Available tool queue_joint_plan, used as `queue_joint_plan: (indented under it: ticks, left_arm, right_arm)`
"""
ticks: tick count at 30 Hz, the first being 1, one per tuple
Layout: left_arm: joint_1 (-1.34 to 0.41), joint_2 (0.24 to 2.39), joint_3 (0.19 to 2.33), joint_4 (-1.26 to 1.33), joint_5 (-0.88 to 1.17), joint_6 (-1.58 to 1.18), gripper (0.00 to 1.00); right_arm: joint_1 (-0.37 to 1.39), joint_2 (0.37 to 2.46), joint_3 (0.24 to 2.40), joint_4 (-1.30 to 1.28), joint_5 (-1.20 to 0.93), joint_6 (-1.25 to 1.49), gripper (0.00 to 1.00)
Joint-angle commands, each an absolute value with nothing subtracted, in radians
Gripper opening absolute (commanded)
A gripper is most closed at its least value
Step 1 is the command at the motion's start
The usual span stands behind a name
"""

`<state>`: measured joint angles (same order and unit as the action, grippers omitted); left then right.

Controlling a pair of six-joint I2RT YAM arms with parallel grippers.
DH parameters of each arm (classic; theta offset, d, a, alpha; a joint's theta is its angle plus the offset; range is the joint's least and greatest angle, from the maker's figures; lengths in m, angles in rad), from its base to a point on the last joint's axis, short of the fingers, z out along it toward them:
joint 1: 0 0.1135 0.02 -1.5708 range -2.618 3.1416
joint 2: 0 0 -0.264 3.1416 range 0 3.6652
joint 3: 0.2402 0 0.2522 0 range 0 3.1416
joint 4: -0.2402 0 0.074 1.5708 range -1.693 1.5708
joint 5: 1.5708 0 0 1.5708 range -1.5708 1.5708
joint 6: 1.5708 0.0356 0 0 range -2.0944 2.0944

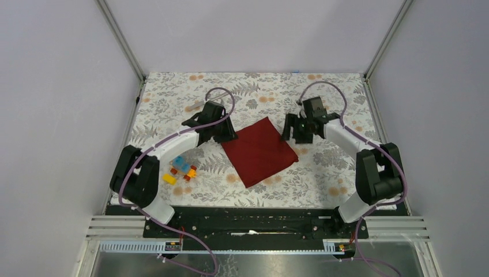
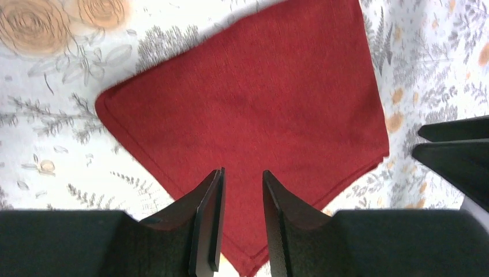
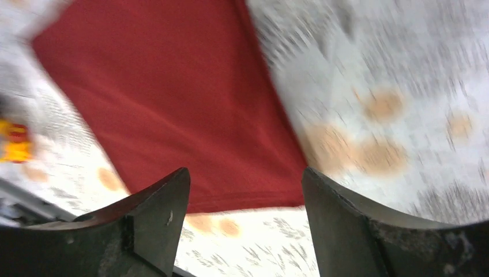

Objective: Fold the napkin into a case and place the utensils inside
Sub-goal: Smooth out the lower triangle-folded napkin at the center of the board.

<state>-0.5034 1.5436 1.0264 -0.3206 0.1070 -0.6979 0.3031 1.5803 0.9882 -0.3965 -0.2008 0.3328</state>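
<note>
left of napkin [image 1: 260,151], blocks [image 1: 181,171] (overhead view)

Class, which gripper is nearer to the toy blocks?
Left. The left gripper is at the napkin's left edge, just up-table from the blocks. The right gripper is across the napkin, by its right corner.

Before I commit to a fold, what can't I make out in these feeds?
Utensils: not identifiable in any view.
Right wrist view: motion blur smears the napkin and tablecloth.
Left wrist view: the left end effector hides the napkin's near edges.
Top view: whether the napkin is one layer or several is too small to tell.
</note>
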Motion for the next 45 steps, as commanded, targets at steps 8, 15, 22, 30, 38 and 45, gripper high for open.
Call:
queue_joint_plan:
  ticks: [8,15,22,30,38,45]
  left_arm:
    - [-0.373,1.733,1.12,-0.153,0.18,-0.707,0.31]
    - [-0.344,1.798,1.091,-0.108,0.149,-0.697,0.3]
    - [-0.304,1.817,0.99,-0.077,0.103,-0.714,0.31]
    - [-0.263,1.805,0.881,-0.039,0.104,-0.706,0.42]
    - [-0.24,1.755,0.868,-0.072,0.083,-0.677,0.47]
    - [-0.242,1.682,0.95,-0.154,0.15,-0.635,0.57]
  right_arm:
    - [0.338,1.999,1.249,0.492,-0.824,0.901,0.83]
    - [0.347,2.197,1.35,0.61,-0.825,0.947,0.87]
    - [0.304,2.28,1.371,0.505,-0.758,0.851,0.91]
    - [0.222,2.345,1.356,0.514,-0.748,0.865,0.93]
    - [0.125,2.369,1.372,0.499,-0.783,0.856,0.94]
    - [0.073,2.26,1.496,0.169,-0.739,0.631,0.94]
